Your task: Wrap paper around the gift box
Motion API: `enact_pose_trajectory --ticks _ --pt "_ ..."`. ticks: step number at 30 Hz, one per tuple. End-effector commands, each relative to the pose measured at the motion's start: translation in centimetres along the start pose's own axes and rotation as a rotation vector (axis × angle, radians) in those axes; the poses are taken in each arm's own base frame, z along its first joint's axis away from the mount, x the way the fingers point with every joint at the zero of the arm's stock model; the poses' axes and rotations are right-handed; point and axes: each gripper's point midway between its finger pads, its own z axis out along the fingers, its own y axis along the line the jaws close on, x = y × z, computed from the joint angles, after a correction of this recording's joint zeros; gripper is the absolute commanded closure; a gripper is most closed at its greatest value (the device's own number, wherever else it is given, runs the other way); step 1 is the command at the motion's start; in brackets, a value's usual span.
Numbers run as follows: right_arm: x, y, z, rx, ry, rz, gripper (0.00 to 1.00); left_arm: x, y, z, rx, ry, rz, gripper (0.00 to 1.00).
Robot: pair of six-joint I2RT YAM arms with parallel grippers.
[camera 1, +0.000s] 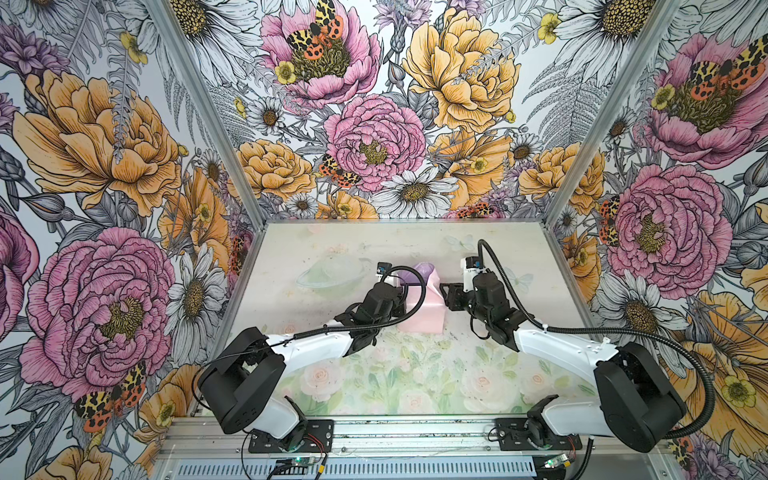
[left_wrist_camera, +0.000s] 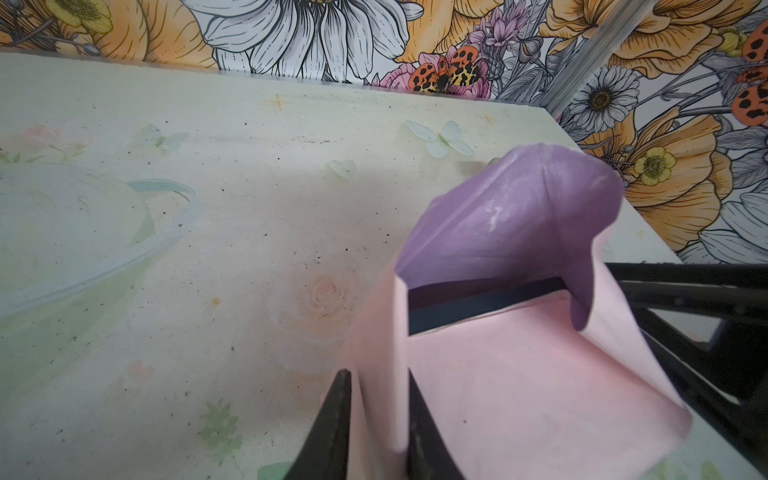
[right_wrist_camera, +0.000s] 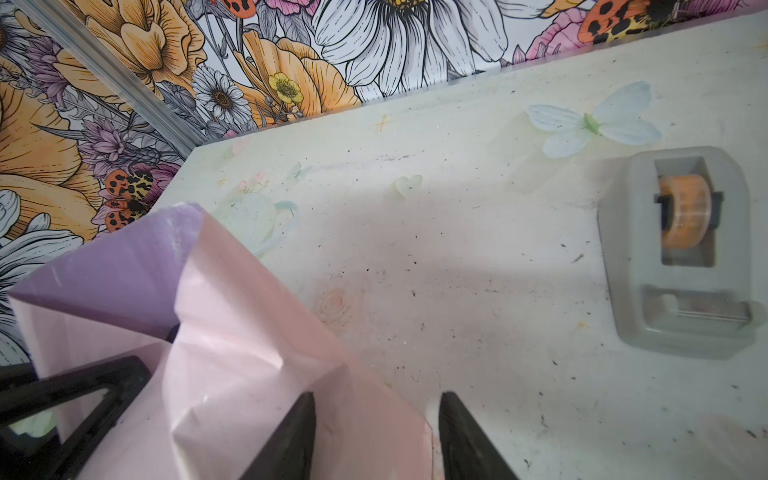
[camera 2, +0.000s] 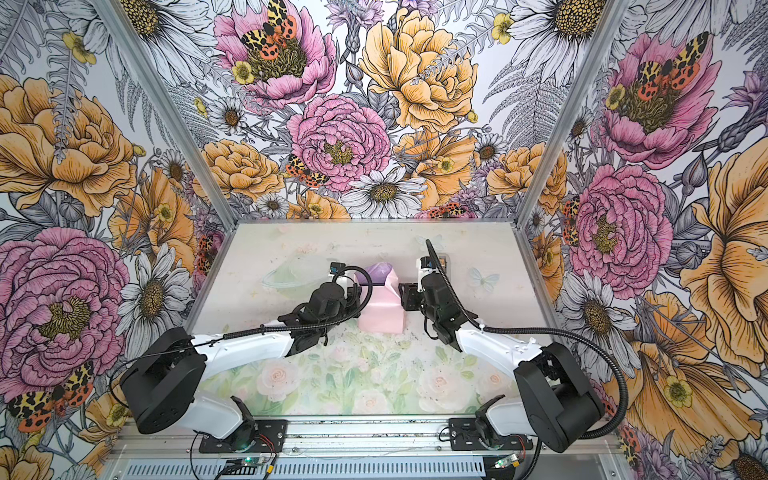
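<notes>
The paper (camera 1: pixel 419 309) is folded up over the gift box at mid table, pale pink face outward, with a lilac flap (camera 2: pixel 379 272) standing at its far end. Only a dark navy strip of the gift box (left_wrist_camera: pixel 478 305) shows, under that flap in the left wrist view; both top views show it thinly. My left gripper (left_wrist_camera: pixel 378 374) is shut on an upright pink fold at the paper's left side (camera 1: pixel 400 289). On the right side, my right gripper (right_wrist_camera: pixel 378 395) stands open (camera 1: pixel 444 289). The paper's (right_wrist_camera: pixel 232 332) edge lies between its fingers, with a gap to the outer one.
A grey tape dispenser (right_wrist_camera: pixel 681 257) with an orange-cored roll stands on the table beyond the right gripper, partly behind the right wrist in a top view (camera 2: pixel 444 262). Floral walls close the table (camera 1: pixel 332 249) at the back and both sides.
</notes>
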Motion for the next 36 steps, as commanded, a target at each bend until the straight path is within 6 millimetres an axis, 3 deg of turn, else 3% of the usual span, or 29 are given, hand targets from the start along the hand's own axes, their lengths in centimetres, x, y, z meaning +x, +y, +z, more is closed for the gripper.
enact_pose_trajectory --ticks 1,5,16,23,25,30,36 --pt "-0.2 1.4 -0.5 -0.072 -0.009 -0.046 0.49 -0.8 -0.5 -0.1 -0.002 -0.019 0.025 0.79" --pt "1.3 1.7 0.0 -0.1 0.073 -0.053 0.49 -0.8 -0.5 0.0 0.0 -0.019 0.015 0.78" --pt "5.0 1.6 0.0 -0.167 0.334 0.045 0.48 -2.5 -1.0 -0.7 0.063 -0.051 -0.023 0.56" --pt "6.0 0.8 1.1 -0.14 0.382 0.064 0.48 -5.1 -1.9 -2.2 0.112 -0.076 0.038 0.22" --pt "6.0 0.7 1.3 -0.138 0.386 0.065 0.48 -6.0 -2.4 -2.8 0.166 -0.056 0.079 0.16" --pt "6.0 0.7 1.3 -0.136 0.386 0.057 0.48 -8.0 -2.1 -3.5 0.221 0.066 0.284 0.11" --pt "6.0 1.1 1.5 -0.159 0.394 0.046 0.48 -7.7 -3.2 -2.7 0.383 0.274 0.488 0.11"
